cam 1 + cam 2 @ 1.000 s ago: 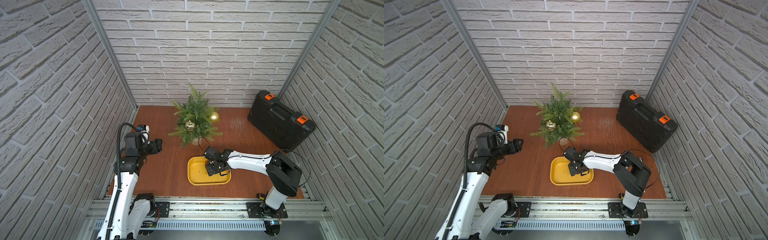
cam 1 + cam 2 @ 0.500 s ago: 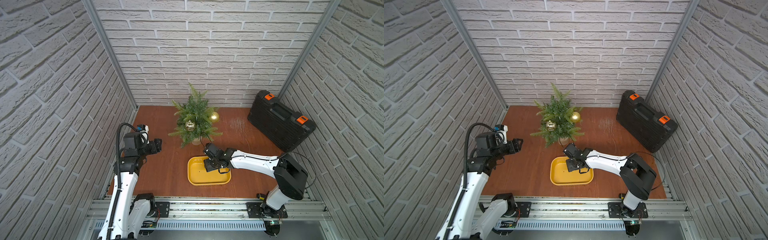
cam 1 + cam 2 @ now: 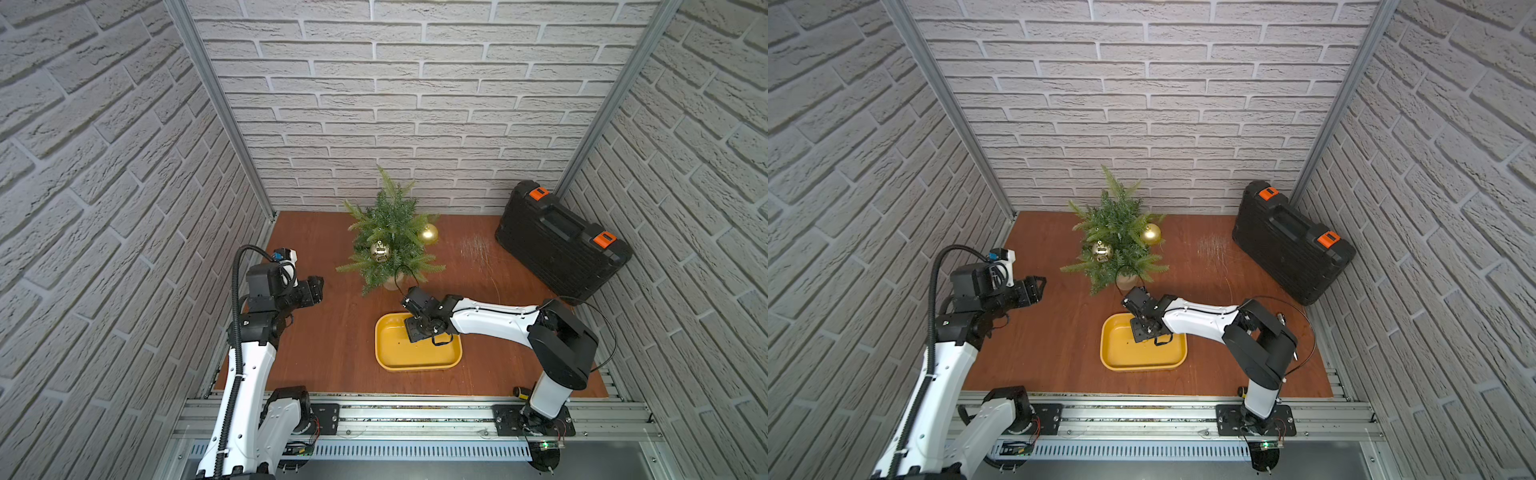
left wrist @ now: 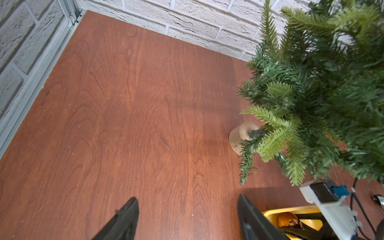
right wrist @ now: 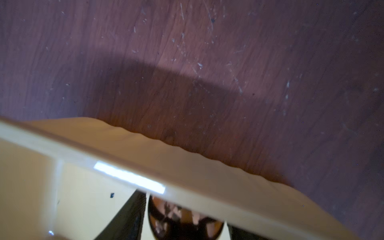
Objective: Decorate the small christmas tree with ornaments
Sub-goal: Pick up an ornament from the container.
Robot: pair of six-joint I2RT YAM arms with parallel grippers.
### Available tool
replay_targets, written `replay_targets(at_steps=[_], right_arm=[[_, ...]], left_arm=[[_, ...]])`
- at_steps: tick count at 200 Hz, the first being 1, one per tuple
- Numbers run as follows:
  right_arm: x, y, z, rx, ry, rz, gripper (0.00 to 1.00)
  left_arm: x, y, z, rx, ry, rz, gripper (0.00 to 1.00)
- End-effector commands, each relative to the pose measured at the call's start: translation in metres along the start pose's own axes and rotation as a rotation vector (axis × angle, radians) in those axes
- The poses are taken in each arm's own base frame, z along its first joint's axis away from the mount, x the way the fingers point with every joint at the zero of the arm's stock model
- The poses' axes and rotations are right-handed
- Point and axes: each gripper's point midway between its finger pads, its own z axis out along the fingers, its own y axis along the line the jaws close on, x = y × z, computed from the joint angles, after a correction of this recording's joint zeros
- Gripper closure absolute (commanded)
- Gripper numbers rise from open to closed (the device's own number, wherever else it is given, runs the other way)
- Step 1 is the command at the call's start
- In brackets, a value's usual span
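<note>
I saw white brick walls on three sides. The table was brown wood with scratches. A black case with orange clips sat by the right wall. A metal rail ran in front.

Soft, even light from above is filling both top views, leaving only faint shadows on the bench, while the brick walls are bowing outward toward the edges. In the right wrist view the tray rim is blurring badly and flashing a white glare strip, the amber bauble is mirroring bright patches, and a curved shadow is darkening the purple-tinted wood.
</note>
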Motion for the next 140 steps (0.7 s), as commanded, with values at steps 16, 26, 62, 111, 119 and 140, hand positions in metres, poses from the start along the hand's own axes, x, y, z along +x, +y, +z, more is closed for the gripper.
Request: replay_targets(at_steps=[16,26,62,111,119,140], right_arm=[[-0.011,-0.001,-0.007,0.0,-0.054,0.006,0.47],[-0.013,-0.002,-0.013,-0.007,-0.069,0.01,0.49],[-0.018,-0.01,-0.051,-0.01,-0.134,0.004,0.52],[-0.02,-0.018,-0.112,-0.06,-0.222,-0.016,0.53],[-0.021,-0.019,-0.122,-0.069,-0.24,-0.021,0.53],[-0.025,-0.023,-0.147,-0.076,-0.286,-0.028,0.53]], left_arm=[[-0.006,-0.001,0.001,0.016,-0.031,0.005,0.25],[-0.006,0.0,0.001,0.015,-0.03,0.005,0.25],[-0.007,0.0,0.001,0.016,-0.034,0.005,0.25],[-0.009,-0.001,-0.001,0.021,-0.051,0.004,0.25],[-0.009,-0.002,-0.002,0.025,-0.054,0.005,0.25],[-0.011,-0.005,-0.003,0.04,-0.063,0.007,0.25]])
